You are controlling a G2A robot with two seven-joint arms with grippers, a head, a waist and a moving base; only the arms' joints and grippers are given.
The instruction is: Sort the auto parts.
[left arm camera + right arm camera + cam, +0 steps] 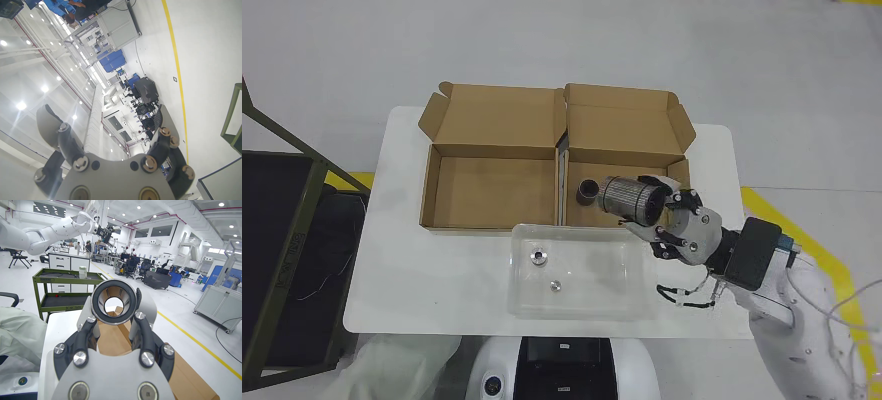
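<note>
We recorded the metal cylinder (634, 198) held on its side over the near part of the right cardboard box (627, 128), clamped across its body by the right gripper (650, 207). In the right wrist view the cylinder (114, 301) presented its hollow bore to the camera, with one finger (145, 309) of the right gripper (114, 307) pressed against each flank of its dark end ring. Just beyond the cylinder's far end, a small dark part (588, 190) lay on the floor of the same box. The left cardboard box (492, 190) stood touching the right one, side by side, both with their lids folded back away from the robot. Just in front of the boxes sat a clear plastic tray (577, 300) containing a round metal piece (538, 257) and a smaller metal piece (556, 285), set apart from each other. All containers rested on the white table (402, 250). The left gripper (103, 115) was spread wide and held nothing, directed at the hall, well clear of the table.
</note>
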